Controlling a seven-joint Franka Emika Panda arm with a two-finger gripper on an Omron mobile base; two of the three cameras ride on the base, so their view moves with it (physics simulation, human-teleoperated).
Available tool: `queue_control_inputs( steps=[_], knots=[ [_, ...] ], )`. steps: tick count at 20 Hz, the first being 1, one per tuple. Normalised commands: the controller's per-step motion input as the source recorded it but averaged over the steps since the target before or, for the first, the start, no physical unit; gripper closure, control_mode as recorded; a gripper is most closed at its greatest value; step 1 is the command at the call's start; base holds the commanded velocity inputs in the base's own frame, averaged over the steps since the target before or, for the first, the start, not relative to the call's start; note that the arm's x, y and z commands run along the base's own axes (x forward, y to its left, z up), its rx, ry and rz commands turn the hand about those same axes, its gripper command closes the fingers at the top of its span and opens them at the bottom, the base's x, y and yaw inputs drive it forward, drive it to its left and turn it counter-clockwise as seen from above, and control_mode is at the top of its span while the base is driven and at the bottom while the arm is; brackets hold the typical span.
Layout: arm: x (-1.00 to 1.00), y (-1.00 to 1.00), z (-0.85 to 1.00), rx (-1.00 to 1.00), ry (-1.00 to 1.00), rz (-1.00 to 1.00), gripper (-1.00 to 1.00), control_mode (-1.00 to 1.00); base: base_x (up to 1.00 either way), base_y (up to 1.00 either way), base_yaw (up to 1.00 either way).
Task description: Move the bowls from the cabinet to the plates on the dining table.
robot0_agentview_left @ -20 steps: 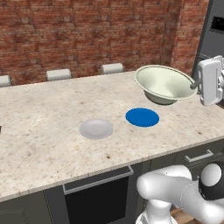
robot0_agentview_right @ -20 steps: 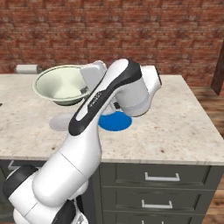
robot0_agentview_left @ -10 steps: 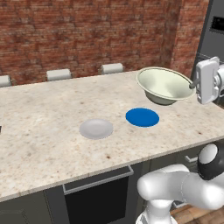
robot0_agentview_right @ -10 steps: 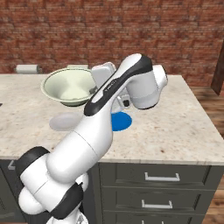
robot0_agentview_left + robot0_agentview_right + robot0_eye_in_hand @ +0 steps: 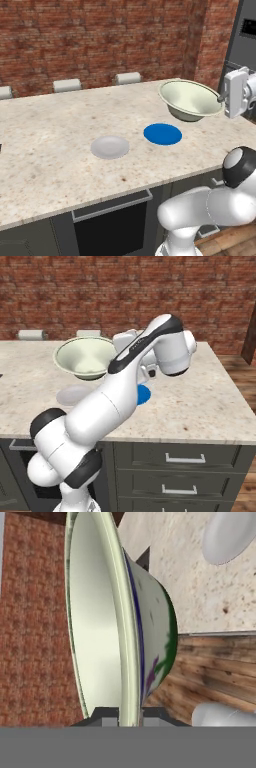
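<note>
Rendered home kitchen. Evidence: beige speckled stone island top point(image 5: 60, 150) under the gripper point(image 5: 221, 98), dark drawer fronts point(image 5: 182, 476) with silver handles below it, red brick wall point(image 5: 100, 40) beyond, wooden floor point(image 5: 240, 366) to its right side.

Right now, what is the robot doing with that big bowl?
The robot arm is holding the cream-white bowl by its rim, its fingers pinched shut on the edge. The bowl hangs in the air above the stone table, close to the blue plate. The grey plate beside it has nothing on it yet.
</note>
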Motion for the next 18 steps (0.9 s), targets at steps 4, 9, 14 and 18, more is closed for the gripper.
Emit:
queue_control_inputs(
  steps=[4, 9, 14, 18],
  knots=[
    [0.19, -0.18, -0.07, 0.0, 0.0, 0.09, 1.0, -1.0, 0.0, 0.0, 0.0],
    [0.04, -0.17, -0.06, -0.02, 0.0, 0.08, 1.0, -1.0, 0.0, 0.0, 0.0],
    [0.0, -0.07, -0.14, -0.08, 0.0, 0.07, 1.0, -1.0, 0.0, 0.0, 0.0],
    [0.0, 0.0, -0.17, -0.08, 0.0, 0.06, 1.0, -1.0, 0.0, 0.0, 0.0]
  ],
)
